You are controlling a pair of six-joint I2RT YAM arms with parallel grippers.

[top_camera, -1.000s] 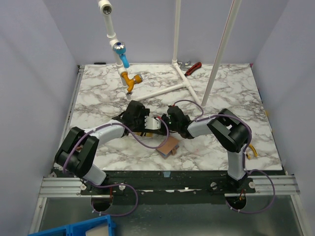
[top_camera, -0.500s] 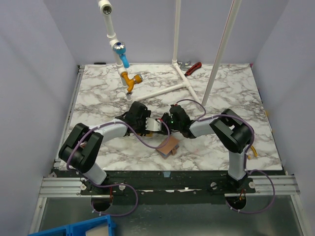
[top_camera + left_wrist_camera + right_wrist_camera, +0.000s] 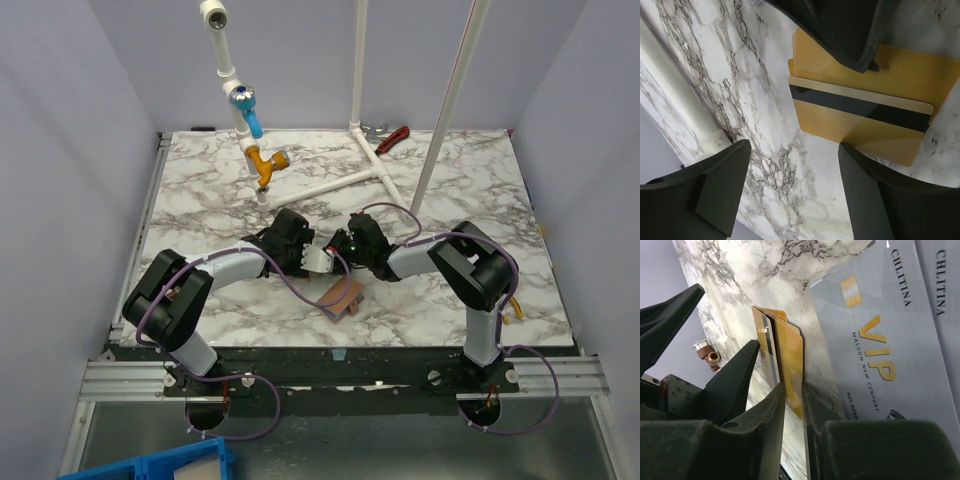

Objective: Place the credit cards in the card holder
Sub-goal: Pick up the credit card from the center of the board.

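The gold credit card (image 3: 860,117), the one with the dark stripe, is lying on the bench (image 3: 200,200) at about 1 o'clock from the left pincer (image 3: 794,147) in that wrist's view, its long axis running roughly 9 to 3. The left pincer is standing wide and clear of the card. The right pincer (image 3: 793,387) is nearer. Its jaws are leaving only a narrow slit with the card's edge running into it, though I cannot tell whether it is pinching. A silvery-grey card (image 3: 880,355) is lying just beside. Seen from above, the card holder (image 3: 343,296) is waiting at 6 o'clock of both pincers. Since a second ago the left pincer has been edging toward 3 o'clock, closing on the right one, and the holder has not shifted.
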